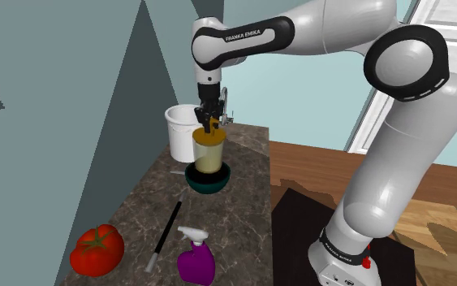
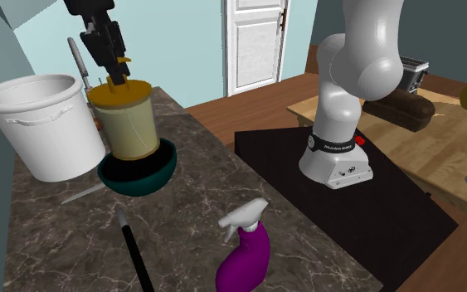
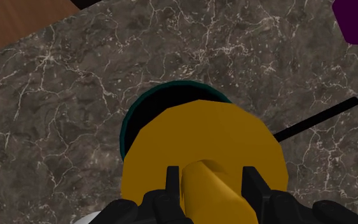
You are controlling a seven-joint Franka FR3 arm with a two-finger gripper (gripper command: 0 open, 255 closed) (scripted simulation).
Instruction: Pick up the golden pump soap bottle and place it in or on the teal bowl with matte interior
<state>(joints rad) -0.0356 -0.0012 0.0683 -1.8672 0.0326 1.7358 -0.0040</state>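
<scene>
One golden-capped pump soap bottle (image 1: 209, 151) with a pale body is held upright, base still above the floor of the dark teal round bowl (image 1: 208, 182), near the white plastic bucket (image 1: 178, 130) on its far side. The black two-finger gripper (image 3: 210, 177) clamps the pump head. Released, the tall bottle may tip on the bowl's curved floor.

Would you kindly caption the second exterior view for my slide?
Gripper clasping the nozzle of the golden pump soap bottle, held over the teal bowl on the marbled counter.

White bucket (image 2: 36, 124) crowds the bowl (image 2: 143, 184); spray bottle (image 2: 244, 253) stands well apart.
</scene>
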